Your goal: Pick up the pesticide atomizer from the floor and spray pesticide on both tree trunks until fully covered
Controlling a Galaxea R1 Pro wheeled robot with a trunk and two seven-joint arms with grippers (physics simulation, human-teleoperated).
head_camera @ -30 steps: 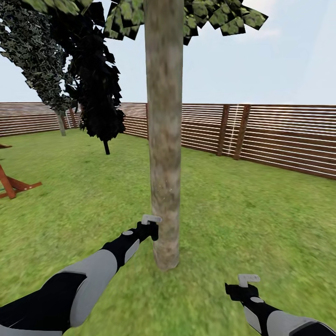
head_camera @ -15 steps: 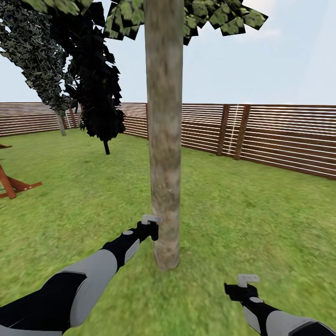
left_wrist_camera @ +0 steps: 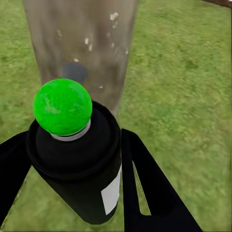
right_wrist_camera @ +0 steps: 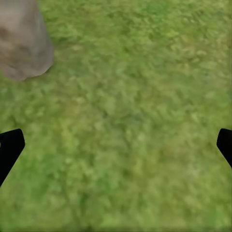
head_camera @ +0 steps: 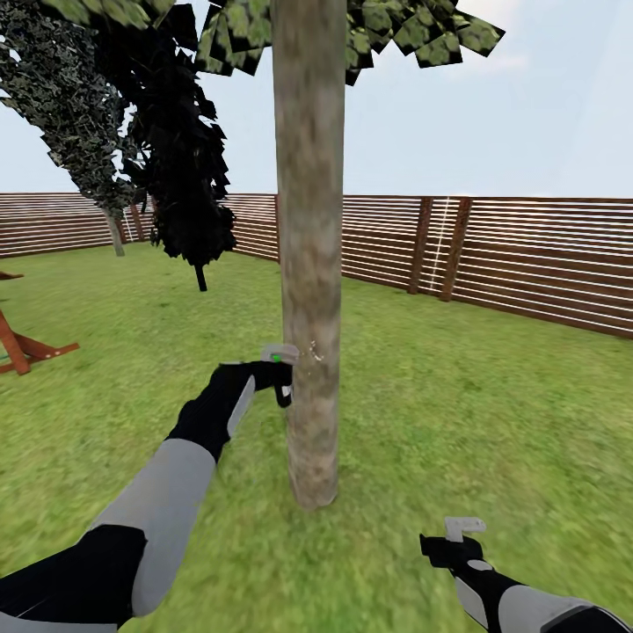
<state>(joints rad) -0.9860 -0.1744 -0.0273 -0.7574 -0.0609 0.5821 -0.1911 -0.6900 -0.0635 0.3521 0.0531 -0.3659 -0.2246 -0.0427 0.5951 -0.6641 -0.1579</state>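
Left gripper (head_camera: 283, 380) is clamped on the pesticide atomizer (head_camera: 280, 360) — in the left wrist view the black fingers (left_wrist_camera: 145, 183) sit against both sides of the dark bottle (left_wrist_camera: 79, 164), white label facing out, bright green ball on top. In the head view the atomizer's green top is held right up against the tree trunk (head_camera: 309, 255), about a third of the way up the visible trunk, left arm stretched forward from lower left. Whether nozzle and bark actually touch — can't tell.

Small pale specks sit on the bark just beside the nozzle, also visible on the trunk (left_wrist_camera: 82, 48) in the left wrist view, along with a darker round patch lower on the bark.

Right gripper (head_camera: 457, 541) is low at lower right, over the lawn (head_camera: 492, 413), well apart from the trunk. Right wrist view: the two black fingertips (right_wrist_camera: 9, 150) are at opposite edges with only grass between them, so the jaws are spread wide and hold nothing; the trunk base (right_wrist_camera: 21, 43) is at one corner.

Background: brown slat fence (head_camera: 527, 255) runs behind the tree, a dark conifer (head_camera: 185, 176) stands left of the trunk, a reddish wooden frame (head_camera: 22, 347) sits at the far left edge. Leafy crown (head_camera: 413, 31) at top.
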